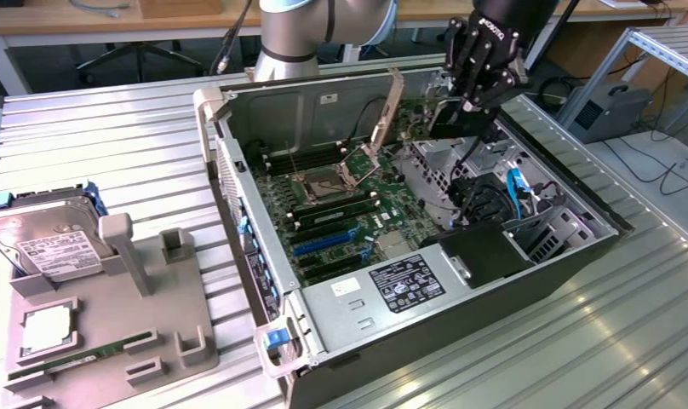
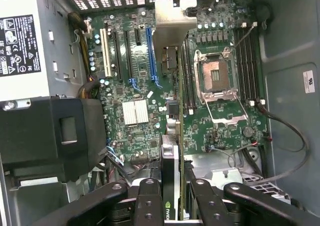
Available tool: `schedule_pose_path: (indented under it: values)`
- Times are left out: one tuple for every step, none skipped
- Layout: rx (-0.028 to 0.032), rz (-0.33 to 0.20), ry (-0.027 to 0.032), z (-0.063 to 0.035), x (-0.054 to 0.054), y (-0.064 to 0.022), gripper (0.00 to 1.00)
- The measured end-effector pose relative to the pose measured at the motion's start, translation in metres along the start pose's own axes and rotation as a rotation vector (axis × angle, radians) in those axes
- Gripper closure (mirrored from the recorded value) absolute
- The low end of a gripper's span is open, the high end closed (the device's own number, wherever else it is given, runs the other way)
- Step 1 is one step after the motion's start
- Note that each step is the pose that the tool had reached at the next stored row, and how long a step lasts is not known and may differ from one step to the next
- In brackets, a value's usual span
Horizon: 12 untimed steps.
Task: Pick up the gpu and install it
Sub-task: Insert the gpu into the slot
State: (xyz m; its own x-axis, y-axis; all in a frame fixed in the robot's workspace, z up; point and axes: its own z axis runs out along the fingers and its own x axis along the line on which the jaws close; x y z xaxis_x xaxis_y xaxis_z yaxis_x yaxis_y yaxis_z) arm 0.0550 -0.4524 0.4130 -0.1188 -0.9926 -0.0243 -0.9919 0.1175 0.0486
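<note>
Over the motherboard (image 2: 125,88), fingers (image 2: 150,201) hold the gpu (image 2: 170,153) edge-on.

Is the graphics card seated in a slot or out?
Out. The graphics card sits clamped edge-on in the claw, raised over the motherboard, and the blue slots below are bare.

One computer case (image 1: 435,336). Inside: one motherboard (image 2: 145,131), one processor socket (image 2: 215,76), one silver heat sink (image 2: 136,111), one power supply (image 1: 401,281). One graphics card (image 2: 170,161). One grey holder (image 1: 151,315), carrying one hard drive (image 1: 48,243), one processor chip (image 1: 51,328), one memory stick (image 1: 77,360). One robot arm (image 1: 293,34), one gripper (image 1: 475,102).
</note>
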Motion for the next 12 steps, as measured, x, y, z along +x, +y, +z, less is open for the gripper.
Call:
schedule_pose_path:
  values:
    - [0.0030, -0.006, -0.0033, 0.0006, 0.000, 0.0004, 0.73]
    - [0.0070, -0.015, -0.0050, 0.0015, 0.000, 0.0009, 0.73]
    - [0.0111, -0.025, -0.0057, 0.0024, 0.000, 0.0013, 0.73]
    - [0.0178, -0.030, -0.0073, 0.0038, 0.001, 0.0041, 0.73]
    - [0.0237, -0.031, -0.0084, 0.0047, 0.001, 0.0067, 0.73]
    - [0.0289, -0.032, -0.0092, 0.0054, 0.001, 0.0086, 0.73]
    - [0.0332, -0.033, -0.0100, 0.0061, 0.001, 0.0102, 0.73]
    - [0.0379, -0.034, -0.0110, 0.0069, 0.002, 0.0122, 0.73]
    - [0.0419, -0.035, -0.0119, 0.0076, 0.002, 0.0139, 0.73]
    - [0.0472, -0.037, -0.0133, 0.0086, 0.002, 0.0163, 0.73]
    - [0.0494, -0.038, -0.0141, 0.0091, 0.002, 0.0175, 0.73]
    - [0.0521, -0.040, -0.0154, 0.0097, 0.003, 0.0192, 0.73]
